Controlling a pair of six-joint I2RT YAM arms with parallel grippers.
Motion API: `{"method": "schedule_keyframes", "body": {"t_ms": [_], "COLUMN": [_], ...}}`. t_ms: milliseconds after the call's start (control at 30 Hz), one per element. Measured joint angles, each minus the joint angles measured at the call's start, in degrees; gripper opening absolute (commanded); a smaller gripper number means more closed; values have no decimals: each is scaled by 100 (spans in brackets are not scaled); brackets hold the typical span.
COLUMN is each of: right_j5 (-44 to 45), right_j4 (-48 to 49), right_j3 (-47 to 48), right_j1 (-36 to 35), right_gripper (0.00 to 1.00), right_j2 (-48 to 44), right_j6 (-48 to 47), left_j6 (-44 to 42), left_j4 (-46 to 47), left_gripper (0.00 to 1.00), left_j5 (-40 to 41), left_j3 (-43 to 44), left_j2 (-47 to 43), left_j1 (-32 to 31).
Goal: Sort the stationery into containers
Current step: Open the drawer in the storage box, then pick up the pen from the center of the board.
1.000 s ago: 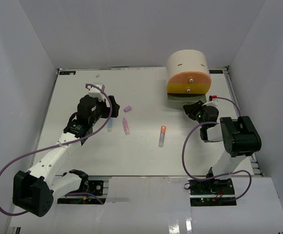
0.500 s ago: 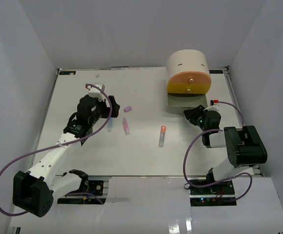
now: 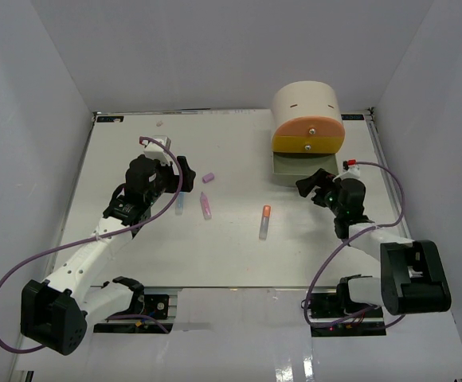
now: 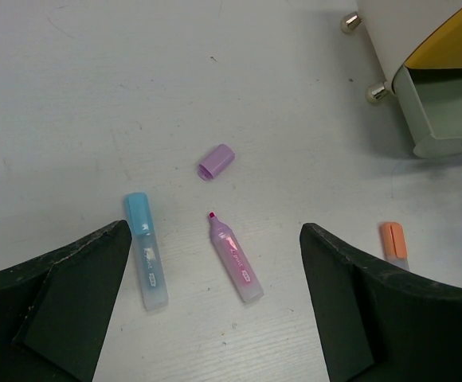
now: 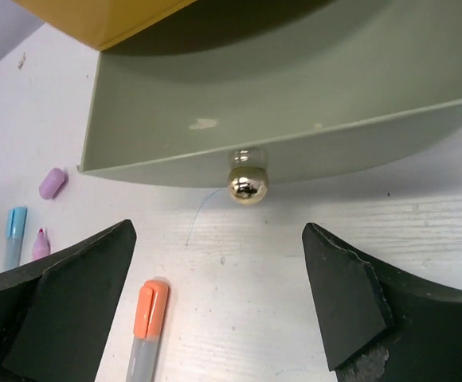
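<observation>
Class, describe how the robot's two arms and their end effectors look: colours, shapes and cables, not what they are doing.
The left arm and right arm have slim white links between bulky black joint housings. A thin purple cable loops loosely along each. The left end effector and right end effector are black, with broad, wedge-shaped matte fingers.

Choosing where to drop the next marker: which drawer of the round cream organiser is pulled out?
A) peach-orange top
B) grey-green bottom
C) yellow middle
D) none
B: the grey-green bottom drawer sticks out from under the yellow drawer, its inside open to view, with its small shiny round knob just ahead of the right gripper.
</observation>
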State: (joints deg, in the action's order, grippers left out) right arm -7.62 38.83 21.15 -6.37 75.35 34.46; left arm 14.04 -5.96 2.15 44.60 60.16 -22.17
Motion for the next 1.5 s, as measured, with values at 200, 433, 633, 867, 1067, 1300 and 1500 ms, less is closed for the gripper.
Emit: {"method": "schedule_keyframes", "body": {"t_ms": [200, 433, 633, 867, 1067, 1300, 1500], "right_j5": [173, 988, 1600, 1961, 2328, 2520, 2586], "right_j4": [-1576, -3084, -3976, -4555, -4754, -4811, -4822], "right_j3": [439, 1346, 1947, 2490, 2680, 2686, 2780], "right_j1": [-533, -2201, -3106, -3571, -3762, -3807, -3818], "right_gripper": [96, 96, 92, 82, 53, 10, 8], "right_j2": [-651, -328, 507, 1432, 1683, 1635, 940], "right_j6": [-802, -1462, -1473, -1360, -1377, -1366, -1353], "left_j6": [0, -2, -2, -2, -2, -2, -2], "left_j4": [-4, -9, -13, -17, -33, -50, -50], "left_gripper": [98, 98, 98, 98, 98, 98, 98], "left_j5": [7, 68, 131, 170, 170, 170, 177], "left_j3": [0, 0, 0, 0, 0, 0, 0], "left_j2": [0, 0, 17, 33, 42, 50, 59], "left_j1": [0, 0, 0, 0, 0, 0, 0]}}
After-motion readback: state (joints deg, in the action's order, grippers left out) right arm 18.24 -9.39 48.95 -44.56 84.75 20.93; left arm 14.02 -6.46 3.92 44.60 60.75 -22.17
